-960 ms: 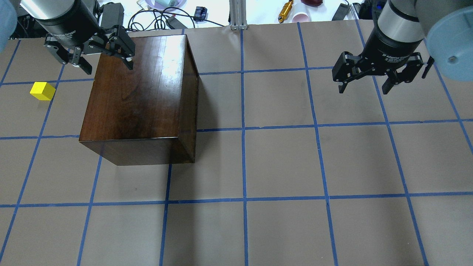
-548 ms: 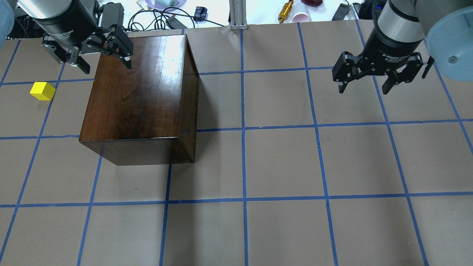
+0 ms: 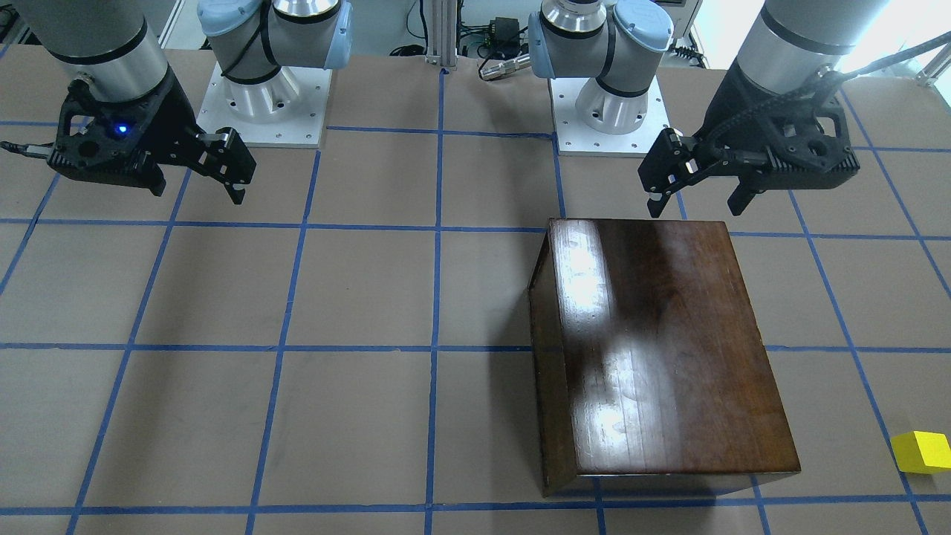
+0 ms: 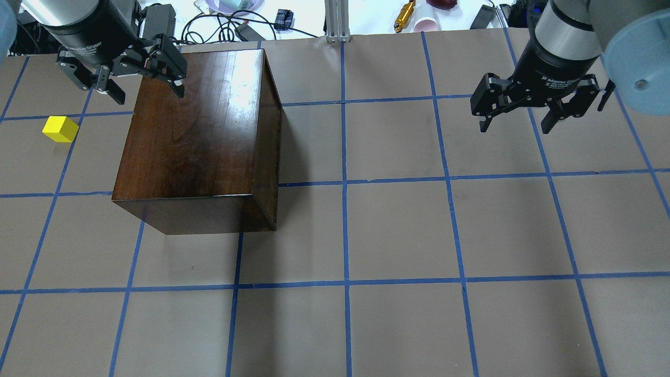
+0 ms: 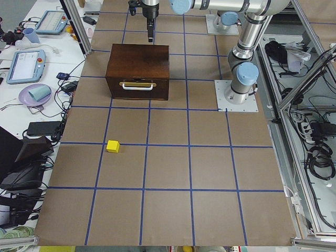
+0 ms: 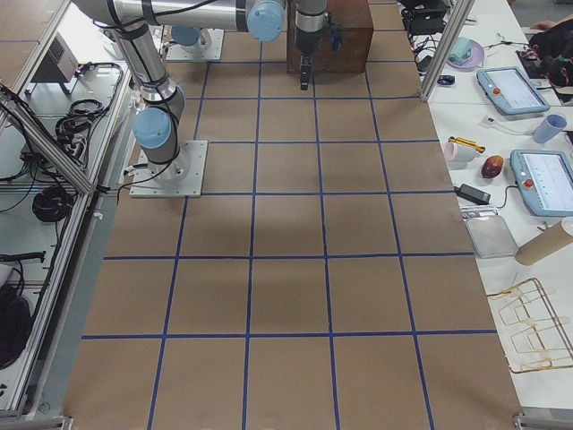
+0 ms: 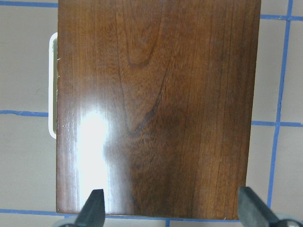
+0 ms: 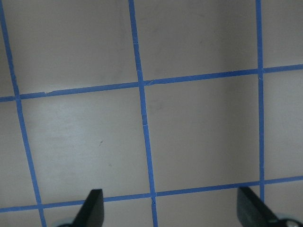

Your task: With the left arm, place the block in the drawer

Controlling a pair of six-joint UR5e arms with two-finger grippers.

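One yellow block [image 4: 60, 129], well apart from left fingers [image 4: 116, 95], spread wide, empty

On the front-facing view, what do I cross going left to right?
right gripper → cabinet → block. The left gripper overlaps the cabinet's span, so it is left out.

light: bright, even overhead | glare: white streaks on cabinet [image 4: 209, 131] top | shadows: soft | focus: sharp

Small yellow block [image 4: 60, 129] lying apart from cabinet [image 4: 193, 141], drawer [image 5: 137, 88] pushed in, left hand [image 4: 150, 96] spread wide over cabinet's edge
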